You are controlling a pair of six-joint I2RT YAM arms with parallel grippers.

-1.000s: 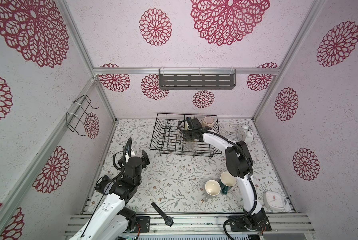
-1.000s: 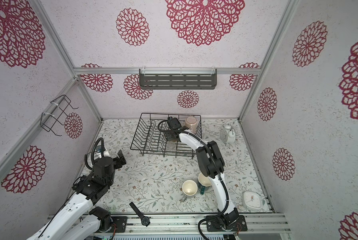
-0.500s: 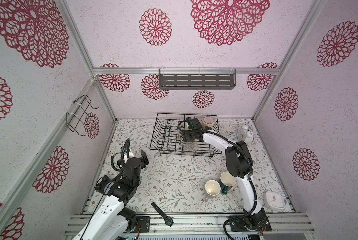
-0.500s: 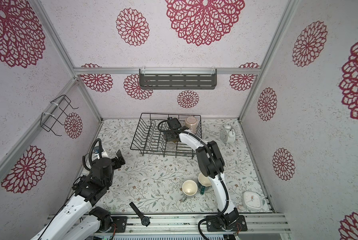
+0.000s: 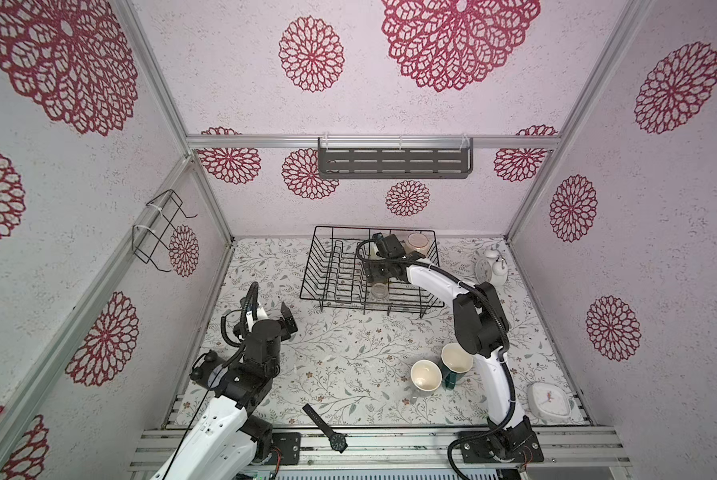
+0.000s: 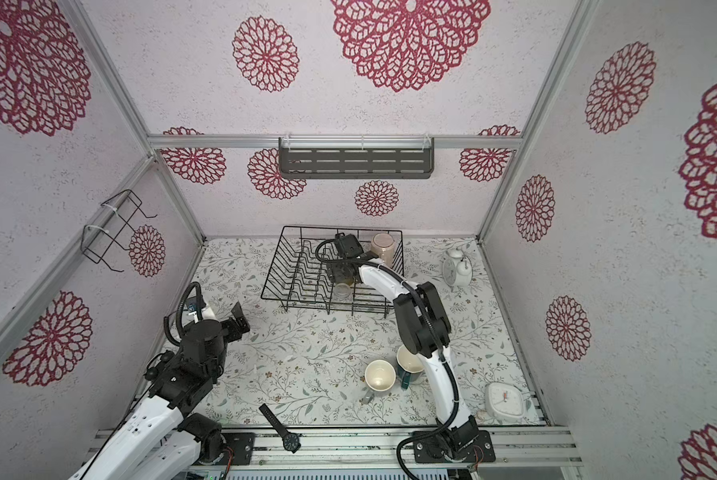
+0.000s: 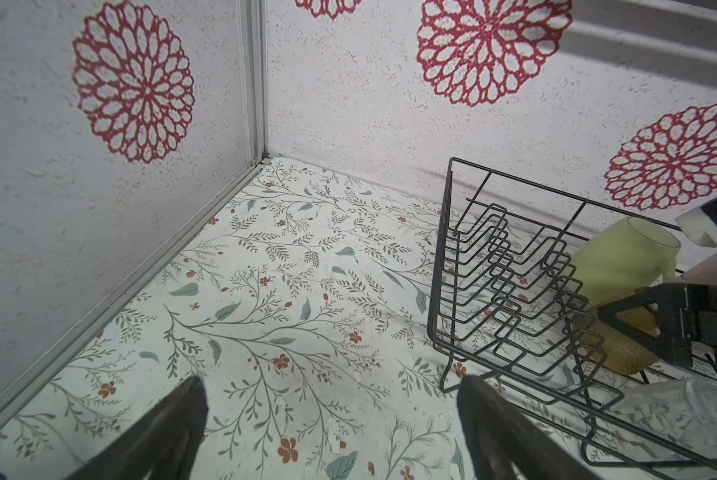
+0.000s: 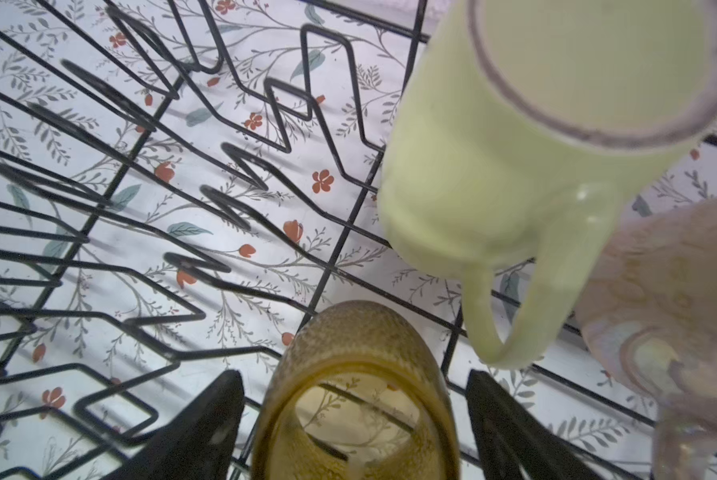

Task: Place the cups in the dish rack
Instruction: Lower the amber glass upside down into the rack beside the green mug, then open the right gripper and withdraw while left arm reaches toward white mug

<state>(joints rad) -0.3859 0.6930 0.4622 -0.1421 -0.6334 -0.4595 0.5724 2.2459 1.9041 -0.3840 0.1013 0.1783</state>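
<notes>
The black wire dish rack (image 5: pixel 319 257) (image 6: pixel 284 257) stands at the back of the table. In it are a pale yellow-green mug (image 8: pixel 493 166) (image 7: pixel 614 266), a tall pink cup (image 5: pixel 417 243) (image 6: pixel 383 245), an amber tumbler (image 8: pixel 356 365) (image 7: pixel 622 353) and a small clear glass (image 5: pixel 378 291) (image 6: pixel 342 291). My right gripper (image 8: pixel 352 376) reaches into the rack and stands open astride the amber tumbler, with a gap on each side. A grey mug (image 5: pixel 425 376) and a dark teal mug (image 5: pixel 456 361) stand at the front right. My left gripper (image 7: pixel 330 380) (image 5: pixel 271 311) hangs open and empty over the left of the table.
A black wristwatch (image 5: pixel 325 428) lies at the front edge. A white square clock (image 5: pixel 550 401) sits at the front right, and a white alarm clock (image 5: pixel 487 268) right of the rack. A wire holder (image 5: pixel 161 232) hangs on the left wall, a slotted shelf (image 5: pixel 394 162) on the back wall.
The right gripper's jaws have spread wider apart from the amber tumbler, which stays in the rack. The left arm has barely shifted.
</notes>
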